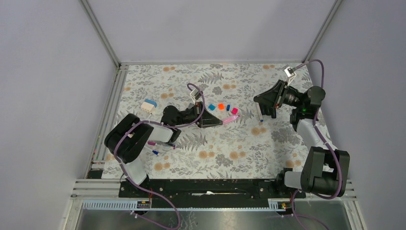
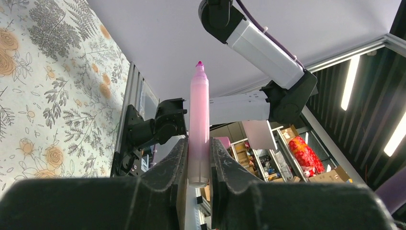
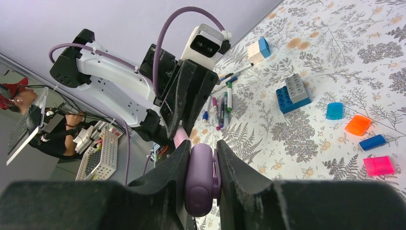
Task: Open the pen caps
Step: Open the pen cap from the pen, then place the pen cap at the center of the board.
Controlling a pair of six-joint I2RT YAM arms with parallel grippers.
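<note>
Left gripper [image 2: 198, 158]: closed tight on the lower barrel of a pink highlighter [image 2: 199, 115]. The tip is bare, with no cap on it.
Right gripper [image 3: 201, 158]: jaws drawn in onto a chunky, rounded purple piece [image 3: 201, 179]. Cannot tell whether it is a cap or a barrel end.
Loose caps: light blue cap [image 3: 334, 110], orange cap [image 3: 358, 124], dark blue cap [image 3: 372, 142] and pink cap [image 3: 378, 166]. They lie clustered mid-counter toward the far edge, between the two grippers.
Pens [image 3: 221, 108]: a small bundle near the left edge of the counter [image 1: 239, 143], by the left arm's base. Coloured ends suggest the caps are on.
Handling: the caps look light, hard and smooth, and probably snap on. A straight pull along the barrel should free them. Best grip is across the broad flats of the chunky ones, holding the barrel close to the cap so thin pens do not bend. A cap may slip or pop away.
Writing: no brand, label or lettering is readable.
</note>
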